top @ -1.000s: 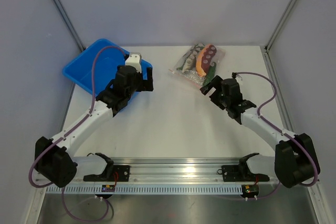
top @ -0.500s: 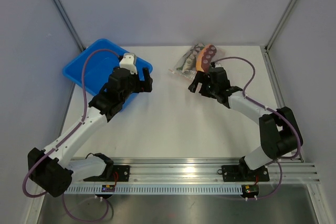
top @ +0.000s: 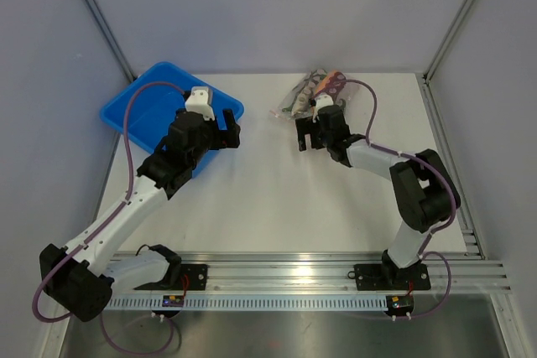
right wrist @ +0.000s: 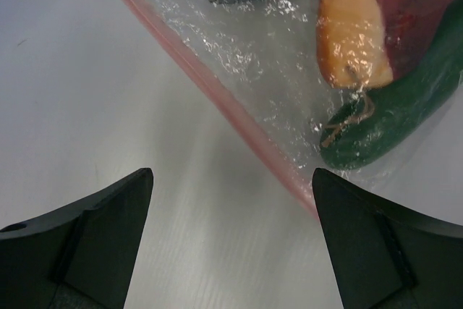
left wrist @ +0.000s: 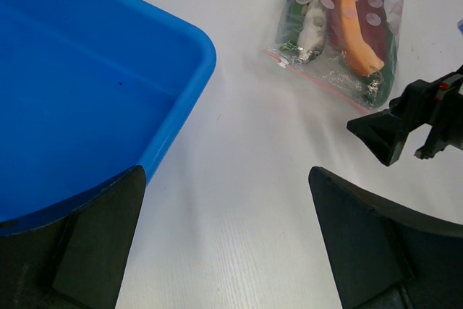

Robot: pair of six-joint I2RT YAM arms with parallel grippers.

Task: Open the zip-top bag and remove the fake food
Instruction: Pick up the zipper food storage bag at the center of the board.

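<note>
The zip-top bag (top: 295, 103) lies at the back of the table, its pinkish zip strip (right wrist: 210, 85) along the near-left edge. Inside it is the fake food: an orange-tan and dark red piece (left wrist: 356, 23), a green vegetable (right wrist: 391, 117) and a grey fish (left wrist: 312, 28). My right gripper (top: 306, 134) is open just short of the zip strip, low over the table, and the strip runs slantwise toward its right finger (right wrist: 362, 244). My left gripper (top: 230, 127) is open beside the blue bin's near corner, well left of the bag, with nothing between its fingers.
The blue plastic bin (top: 117, 115) stands at the back left, and its rounded corner (left wrist: 199, 52) is close to my left finger. Grey walls close in the back and both sides. A metal rail runs along the near edge.
The right arm has swung left and forward until its gripper faces the bag's zip edge. The left gripper has barely moved beside the bin. Both grippers stayed open.
</note>
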